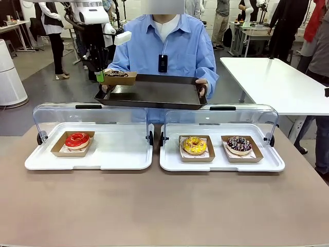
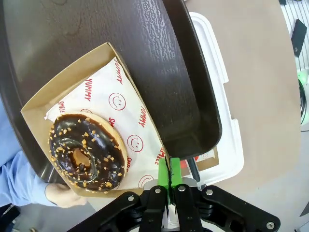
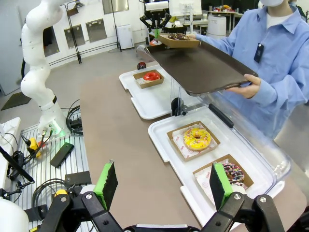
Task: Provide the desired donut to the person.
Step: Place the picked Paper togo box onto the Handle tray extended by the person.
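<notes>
A chocolate donut (image 2: 87, 152) sprinkled with nut bits lies on printed paper in a brown cardboard tray (image 2: 72, 92). My left gripper (image 2: 168, 166) is shut on that tray's edge. It holds the tray over the left corner of the dark serving tray (image 1: 154, 95), which the person (image 1: 164, 46) in the light blue shirt holds out with both hands. In the front view the donut (image 1: 116, 73) sits beside my left gripper (image 1: 99, 77). I cannot tell whether the cardboard tray rests on the serving tray. My right gripper (image 3: 161, 186) hangs open and empty above the table's near side.
Two white display trays with raised clear lids sit on the brown table. The left one (image 1: 118, 154) holds a red donut (image 1: 77, 139). The right one (image 1: 267, 163) holds a yellow donut (image 1: 195, 145) and a sprinkled chocolate donut (image 1: 239, 144). A white table (image 1: 277, 82) stands at the far right.
</notes>
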{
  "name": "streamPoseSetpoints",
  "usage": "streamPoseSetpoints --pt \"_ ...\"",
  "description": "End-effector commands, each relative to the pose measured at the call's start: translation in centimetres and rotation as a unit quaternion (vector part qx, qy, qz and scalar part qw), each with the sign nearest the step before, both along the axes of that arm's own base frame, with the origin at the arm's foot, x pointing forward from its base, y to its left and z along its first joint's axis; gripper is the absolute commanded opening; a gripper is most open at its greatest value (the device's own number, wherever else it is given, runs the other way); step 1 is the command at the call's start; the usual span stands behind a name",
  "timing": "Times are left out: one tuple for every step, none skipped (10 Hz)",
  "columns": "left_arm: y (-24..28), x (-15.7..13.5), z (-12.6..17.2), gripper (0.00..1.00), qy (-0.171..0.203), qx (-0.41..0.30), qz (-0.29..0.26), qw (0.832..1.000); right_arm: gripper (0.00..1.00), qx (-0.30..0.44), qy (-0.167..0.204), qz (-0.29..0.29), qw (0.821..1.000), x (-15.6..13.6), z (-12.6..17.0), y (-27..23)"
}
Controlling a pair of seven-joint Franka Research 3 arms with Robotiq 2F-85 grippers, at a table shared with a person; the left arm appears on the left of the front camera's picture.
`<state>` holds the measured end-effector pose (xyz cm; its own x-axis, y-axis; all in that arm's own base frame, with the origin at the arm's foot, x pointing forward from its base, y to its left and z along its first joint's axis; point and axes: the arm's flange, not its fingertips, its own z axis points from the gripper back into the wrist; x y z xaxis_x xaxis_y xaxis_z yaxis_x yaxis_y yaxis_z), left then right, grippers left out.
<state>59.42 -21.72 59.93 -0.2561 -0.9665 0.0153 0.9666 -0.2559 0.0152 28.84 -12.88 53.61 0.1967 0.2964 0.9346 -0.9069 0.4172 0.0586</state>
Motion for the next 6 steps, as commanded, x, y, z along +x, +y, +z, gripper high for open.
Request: streamPoseSetpoints --pt "-0.2 0.7 -0.7 0.01 -0.008 -0.006 -0.017 1.000 1.00 0.012 -0.012 0.002 1.000 0.3 0.2 -0.1" --pt "-0.6 0.7 -1.1 0.01 -0.011 -0.005 -0.020 1.000 1.00 0.012 -0.012 0.002 1.000 0.3 0.2 -0.1" --pt "-0.8 0.8 -1.3 0.01 -0.010 -0.002 -0.020 1.000 1.00 0.012 -0.012 0.002 1.000 0.3 0.2 -0.1" --pt "-1.0 0.9 -1.5 0.01 -0.004 0.000 -0.021 1.000 1.00 0.012 -0.012 0.002 1.000 0.3 0.2 -0.1" --pt "-0.9 1.0 -1.8 0.01 0.001 0.004 -0.019 1.000 1.00 0.012 -0.012 0.002 1.000 0.3 0.2 -0.1" --pt "-0.8 1.0 -2.1 0.01 0.006 0.006 -0.019 1.000 1.00 0.012 -0.012 0.002 1.000 0.3 0.2 -0.1"
